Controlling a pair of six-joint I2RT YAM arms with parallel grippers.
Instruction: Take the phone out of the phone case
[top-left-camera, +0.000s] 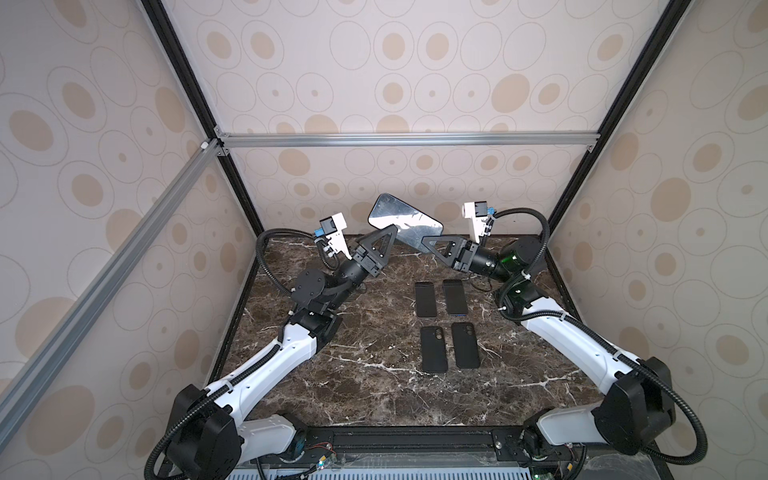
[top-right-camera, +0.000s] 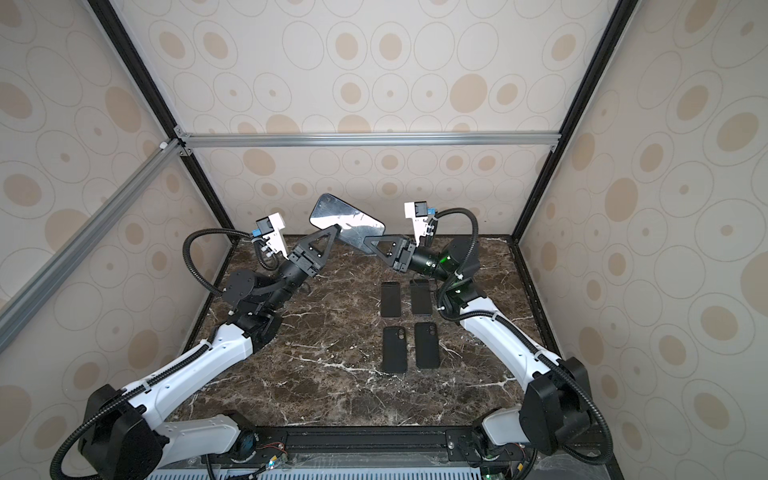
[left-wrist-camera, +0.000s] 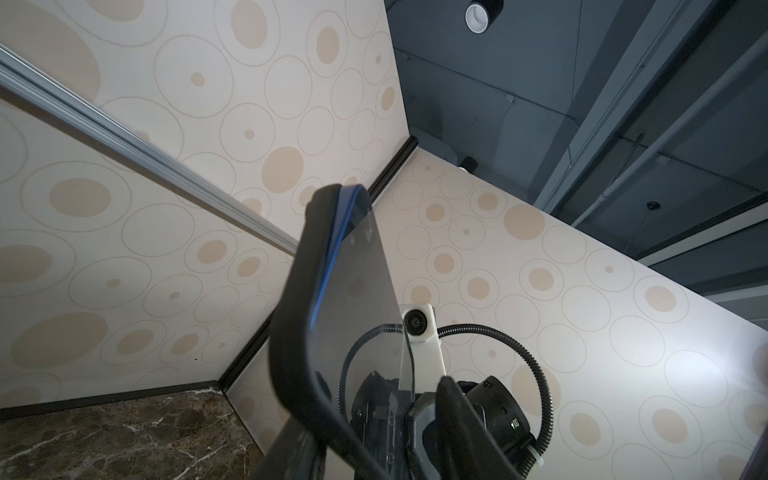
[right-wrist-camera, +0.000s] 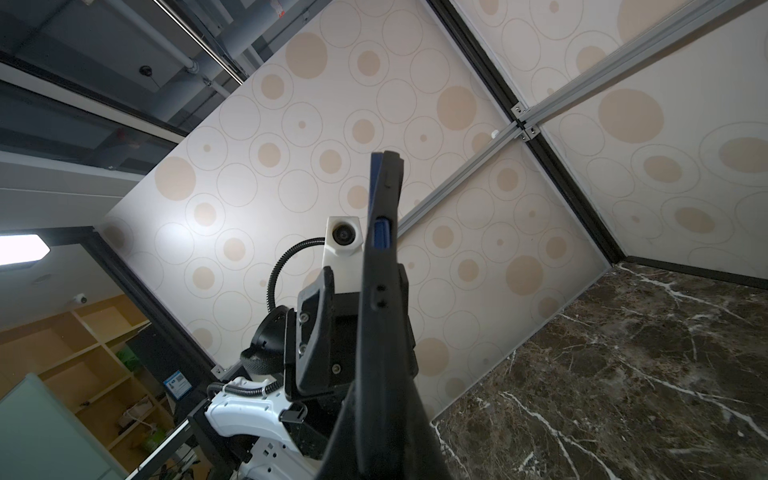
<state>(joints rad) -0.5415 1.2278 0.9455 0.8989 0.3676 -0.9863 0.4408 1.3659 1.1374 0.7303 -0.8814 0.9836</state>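
Pinched shut at the right gripper (top-left-camera: 424, 241) on the lower right end of the phone (top-left-camera: 405, 222), seen edge-on in the right wrist view with blue showing inside the black case (right-wrist-camera: 378, 316). Parted at the left gripper (top-left-camera: 393, 227), straddling the phone's lower long edge near its other end, one finger (right-wrist-camera: 316, 328) standing clear of the case with no squeeze visible. Held aloft, glossy face up and tilted, well above the table (top-left-camera: 332, 374), near the back wall (top-left-camera: 415, 174).
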